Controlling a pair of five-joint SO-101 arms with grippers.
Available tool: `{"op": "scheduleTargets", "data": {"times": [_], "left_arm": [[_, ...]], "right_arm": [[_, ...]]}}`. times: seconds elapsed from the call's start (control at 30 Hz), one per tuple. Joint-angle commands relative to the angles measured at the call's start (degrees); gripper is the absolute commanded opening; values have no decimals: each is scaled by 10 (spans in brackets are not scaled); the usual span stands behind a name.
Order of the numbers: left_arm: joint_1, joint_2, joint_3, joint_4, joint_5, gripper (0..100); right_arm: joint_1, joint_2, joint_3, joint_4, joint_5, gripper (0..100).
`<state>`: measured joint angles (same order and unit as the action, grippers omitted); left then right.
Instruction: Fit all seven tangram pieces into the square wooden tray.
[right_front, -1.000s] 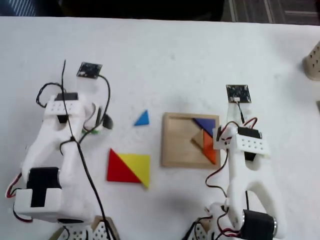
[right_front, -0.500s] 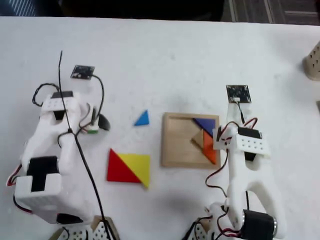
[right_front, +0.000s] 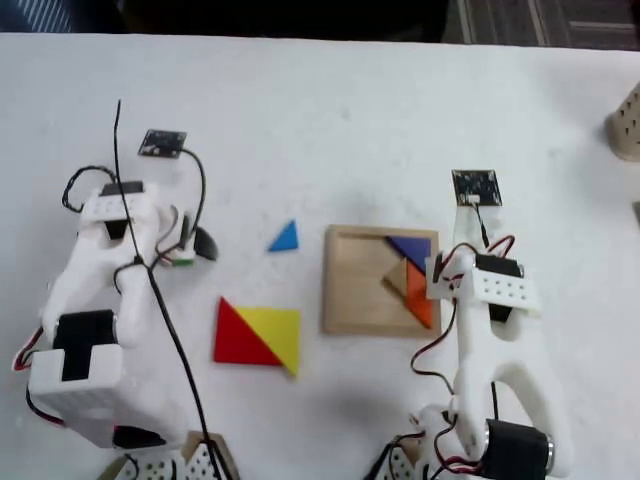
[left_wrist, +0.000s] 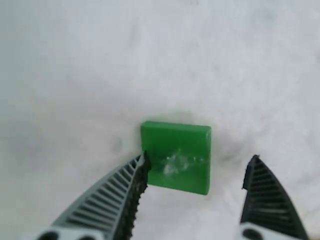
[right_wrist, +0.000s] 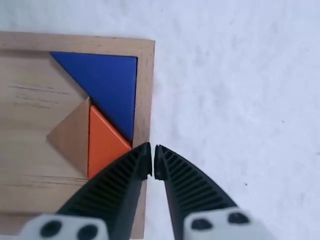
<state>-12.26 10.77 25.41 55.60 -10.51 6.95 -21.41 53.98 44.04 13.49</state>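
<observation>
Over the last second the left arm (right_front: 95, 280) has been sliding toward 9 o'clock in the high view, carrying the left hand (left_wrist: 197, 162) with it, and in the final half second it is barely drifting; the right arm is not moving at all. The left hand is standing released, straddling the green square (left_wrist: 176, 157), with one fingertip (left_wrist: 141, 162) touching the square's edge and the other standing clear of the opposite edge; I am reading this as the hand lining up to grasp, with the piece not yet taken.

The green square is lying flat on the desk (right_front: 330, 130), well apart from the tray (right_front: 350, 315) at its 9 o'clock, with the small blue triangle (right_front: 285, 238) lying between them. The right hand (right_wrist: 152, 150) is clenched on nothing, hanging over the tray's rim at the 3 o'clock side.

Being a square, the piece is offering no long axis; two of its edges are running nearly parallel to the fingers, so the released jaws are facing flat sides rather than corners, which is looking favourable for a squeeze; in the high view it is mostly hidden under the hand, so I cannot tell its heading there.
</observation>
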Motion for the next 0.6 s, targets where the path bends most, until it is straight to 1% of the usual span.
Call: {"op": "scheduleTargets", "data": {"times": [0.0, 0.43, 0.57], "left_arm": [[-4, 3, -20, 4, -3, 308], [-4, 12, -21, 17, -3, 305], [-15, 58, -76, 52, -1, 305]], "right_arm": [[-6, -21, -3, -9, 7, 24], [-5, -22, -3, -8, 7, 24], [-5, -22, -3, -7, 7, 24]]}}
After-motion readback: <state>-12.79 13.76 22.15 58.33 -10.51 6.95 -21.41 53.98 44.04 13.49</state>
